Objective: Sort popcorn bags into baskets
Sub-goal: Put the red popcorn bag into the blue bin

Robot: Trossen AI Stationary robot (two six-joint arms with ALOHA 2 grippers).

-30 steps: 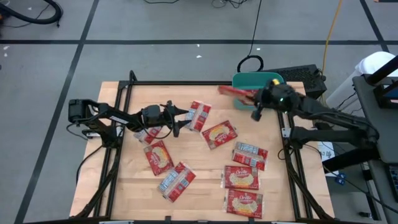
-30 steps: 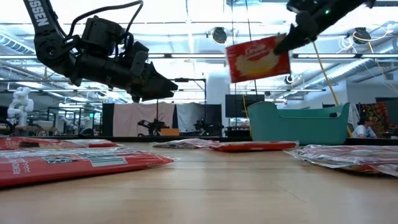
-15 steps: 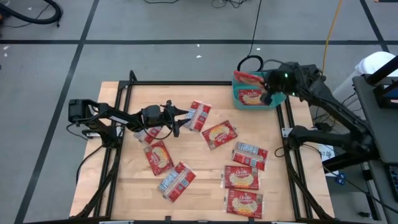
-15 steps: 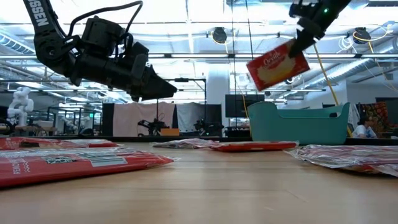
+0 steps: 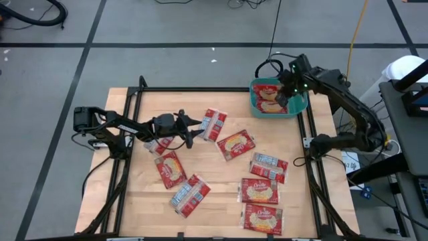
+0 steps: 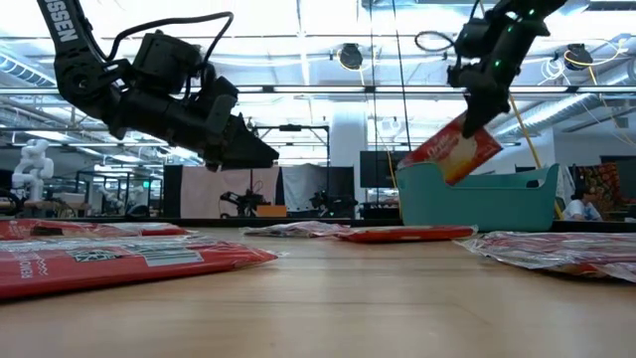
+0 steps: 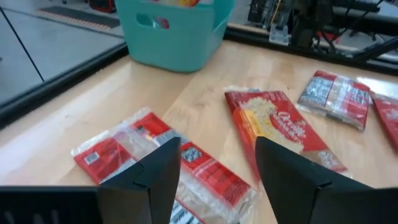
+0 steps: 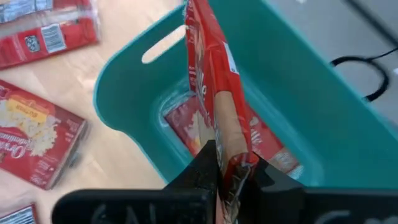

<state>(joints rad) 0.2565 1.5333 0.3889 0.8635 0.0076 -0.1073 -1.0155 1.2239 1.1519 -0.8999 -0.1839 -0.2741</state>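
Observation:
The teal basket stands at the table's far right corner with one popcorn bag flat on its floor. Above it my right gripper is shut on another red popcorn bag, which slants down into the basket. At the left, my left gripper hovers open above the table, fingers pointing toward the right edge, over a bag lying label side up. Several more bags lie flat on the wood. My right gripper pinches the bag's upper end between its two fingers, which slant down from above. The bag hangs tilted below the fingers. Its lower end dips behind the basket's rim; whether it touches the bag inside I cannot tell.
A black frame rail runs along the table's far edge and down both sides. A bag with the popcorn picture up lies just beyond my left gripper. Bare wood lies between the basket and the nearest bags.
My right gripper has carried its bag toward the table's far right corner, from beside the basket to above it, turning and tipping downward. The bag, first held high with its face toward the near edge, now slants with its lower end inside the basket.

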